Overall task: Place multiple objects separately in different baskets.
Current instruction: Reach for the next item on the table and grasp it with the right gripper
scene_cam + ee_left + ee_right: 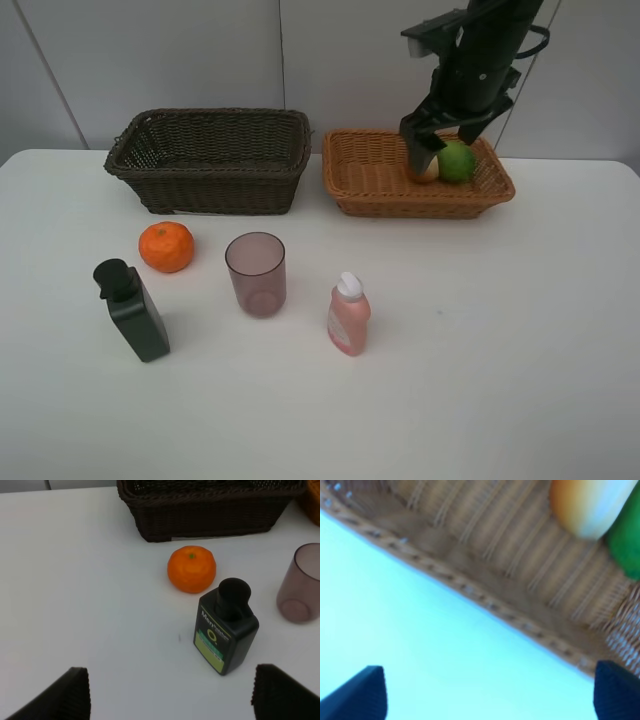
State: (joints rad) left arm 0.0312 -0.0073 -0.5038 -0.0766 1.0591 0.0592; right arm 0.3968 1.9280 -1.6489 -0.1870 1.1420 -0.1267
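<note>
The light tan basket (420, 205), far right on the table (500, 350), holds two pieces of fruit: the green oval fruit (457, 161) and, touching it on its left, the peach (425, 172), half hidden behind the arm. The right gripper (428, 150) hangs over that pair with its jaws spread wide and nothing between them; the right wrist view shows both fruits lying free on the weave. Fruit seems to be gathering here, so this reads as a sort by kind.

The dark basket (205, 185), far left, looks empty. On the table in front of it sits the mandarin (165, 246), and nearer to us the black pump bottle (132, 310) stands upright. To their right stand the mauve cup (256, 273), mouth up, and the pink bottle (348, 315).

The left gripper (175, 695) is wide open too, holding nothing, and looks down on the mandarin and pump bottle. My guess is that one of them goes next.
</note>
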